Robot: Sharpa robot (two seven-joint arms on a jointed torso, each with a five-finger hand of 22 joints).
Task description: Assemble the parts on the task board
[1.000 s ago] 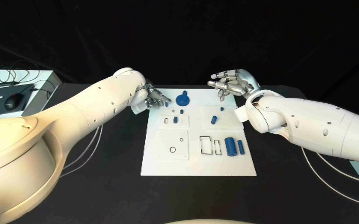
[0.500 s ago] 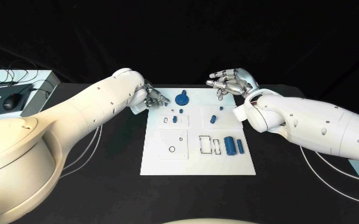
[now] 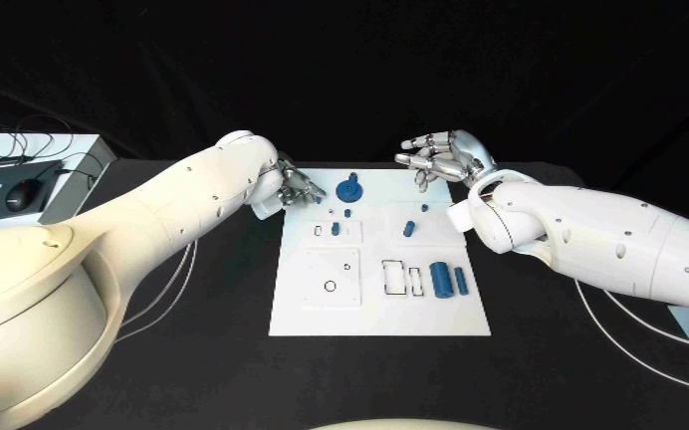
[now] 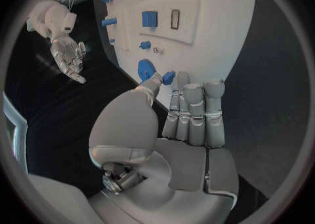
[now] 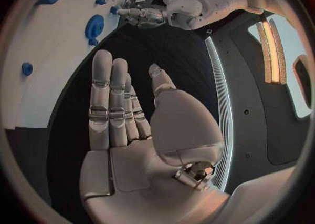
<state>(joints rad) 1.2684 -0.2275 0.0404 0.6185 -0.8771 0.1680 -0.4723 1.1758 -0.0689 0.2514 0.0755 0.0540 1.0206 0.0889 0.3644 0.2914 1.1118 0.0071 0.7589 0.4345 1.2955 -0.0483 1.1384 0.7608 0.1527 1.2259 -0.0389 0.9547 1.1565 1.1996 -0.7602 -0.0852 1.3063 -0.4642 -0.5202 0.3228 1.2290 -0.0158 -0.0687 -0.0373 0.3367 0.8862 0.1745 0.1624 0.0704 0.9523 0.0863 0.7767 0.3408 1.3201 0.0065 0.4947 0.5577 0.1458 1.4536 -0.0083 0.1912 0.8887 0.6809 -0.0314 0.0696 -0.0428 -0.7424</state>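
A black table [image 3: 172, 350] under a dark backdrop carried the white task board [image 3: 431, 321] in its middle, and we saw the two white arms reaching to the far end of it. Compared with the pictures from a second before, almost nothing had moved: the board and its blue pieces lay the same, and both hands kept their places. We judged from this that the robot was pausing, with the assembly not advancing in this short time.

The left hand [image 3: 295, 187] rested at the far left corner of the board, fingers straight and close together, holding nothing; its fingertips [image 4: 185, 79] lay just beside a small blue part [image 4: 168, 77] and near the round blue part [image 3: 350, 190]. The right hand [image 3: 442, 162] hovered just beyond the far right corner, fingers loosely apart, also empty.

On the board, two blue cylinders [image 3: 449, 280] stood near the right edge beside the empty rectangular slots [image 3: 403, 279], and smaller blue pieces [image 3: 411, 229] sat in the middle panels. Most of the work seemed not yet done
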